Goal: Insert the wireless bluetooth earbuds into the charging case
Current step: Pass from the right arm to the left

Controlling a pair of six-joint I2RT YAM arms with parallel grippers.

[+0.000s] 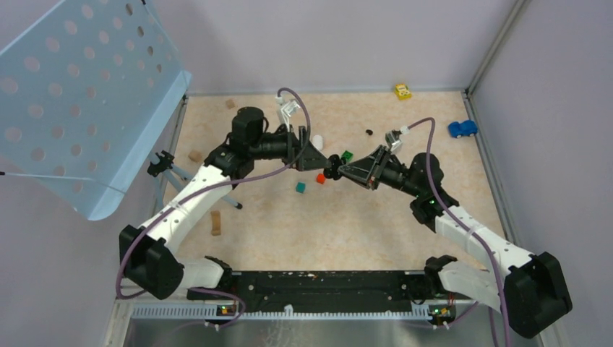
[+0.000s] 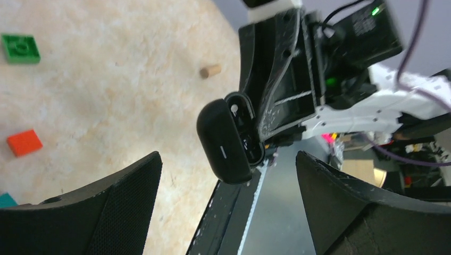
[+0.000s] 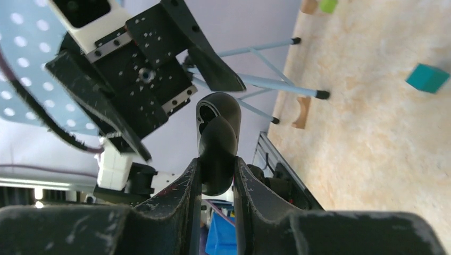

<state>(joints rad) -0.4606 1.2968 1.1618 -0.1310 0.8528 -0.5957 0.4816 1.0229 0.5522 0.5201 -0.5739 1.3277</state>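
The black charging case [image 2: 226,141] hangs above the table, its lid open, with my right gripper [image 3: 217,175] shut on its lower body [image 3: 217,138]. My left gripper [image 2: 228,212] is open right in front of the case, its fingers [image 2: 106,207] wide apart with nothing between them. In the top view the two grippers meet tip to tip, left gripper [image 1: 322,160] and right gripper [image 1: 340,171], with the case [image 1: 332,168] between them. Something dark sits in the case's cavity; I cannot tell what. One tiny black earbud [image 1: 369,132] lies on the table behind the right gripper.
Below the grippers lie a red cube [image 1: 320,178], a teal cube [image 1: 300,187] and a green brick [image 1: 347,155]. A small white rounded object [image 1: 316,142] is behind them. A perforated blue panel [image 1: 79,94] on a tripod stands left. Toy cars [image 1: 403,91] [image 1: 463,129] are at the back right.
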